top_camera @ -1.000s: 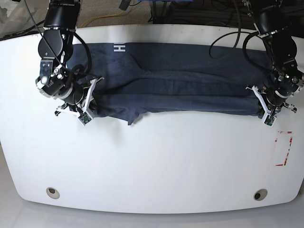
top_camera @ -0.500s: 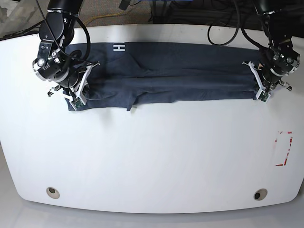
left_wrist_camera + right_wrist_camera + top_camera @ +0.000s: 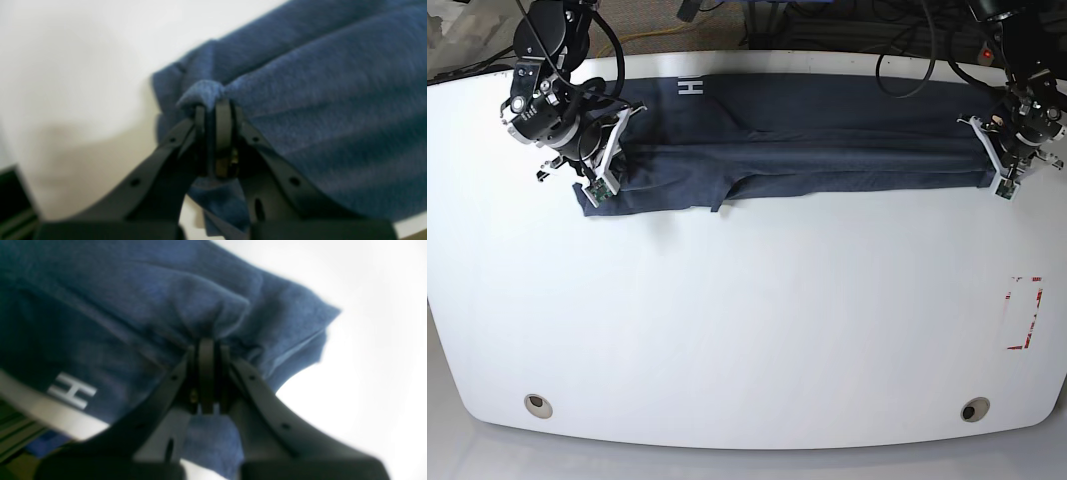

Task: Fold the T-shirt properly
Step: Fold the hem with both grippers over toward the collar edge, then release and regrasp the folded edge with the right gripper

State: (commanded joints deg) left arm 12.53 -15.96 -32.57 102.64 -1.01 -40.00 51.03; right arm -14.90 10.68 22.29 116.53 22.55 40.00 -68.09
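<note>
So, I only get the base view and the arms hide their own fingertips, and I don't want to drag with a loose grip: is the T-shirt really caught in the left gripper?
Observer: Yes. The left wrist view shows the T-shirt pinched into an upright fold between the fingertips of the left gripper.
Operator: Is that pinch right at the cloth's outer edge?
Observer: No, more cloth juts out past the fingertips, away from the main spread.
Operator: And the right gripper?
Observer: In the right wrist view, the right gripper has its fingers close together, with cloth gathered at their tips.
</note>
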